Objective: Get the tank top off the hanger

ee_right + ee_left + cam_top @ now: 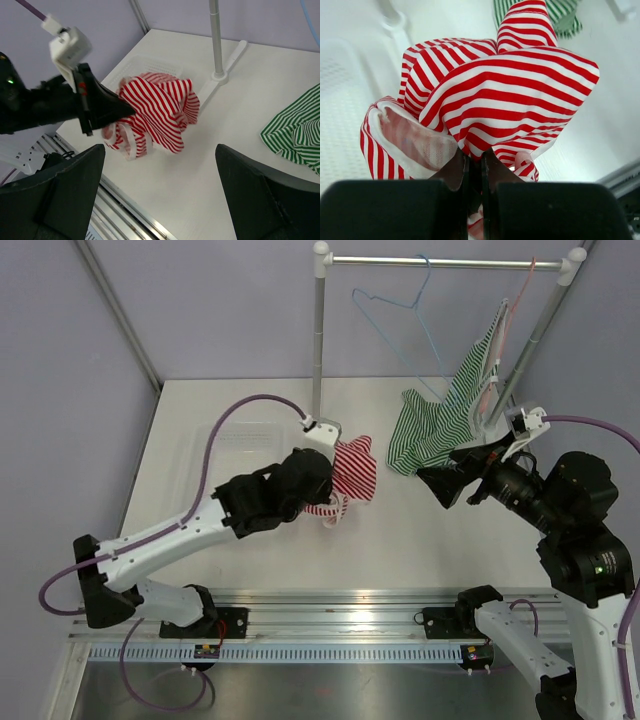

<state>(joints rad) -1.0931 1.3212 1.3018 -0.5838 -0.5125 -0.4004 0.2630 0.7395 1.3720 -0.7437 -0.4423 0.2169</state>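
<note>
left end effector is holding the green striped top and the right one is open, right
No: the left end effector is shut on the red striped top, as the left wrist view shows. The right end effector is open.

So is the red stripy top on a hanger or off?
Off. The red-and-white striped tank top is bunched in the left claw, and the blue wire hanger hangs bare.

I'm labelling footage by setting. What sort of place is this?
Probably a robot lab test cell: plain lavender wall panels, a silver metal garment rail on a white tabletop, two robot arms on an aluminium track.
</note>
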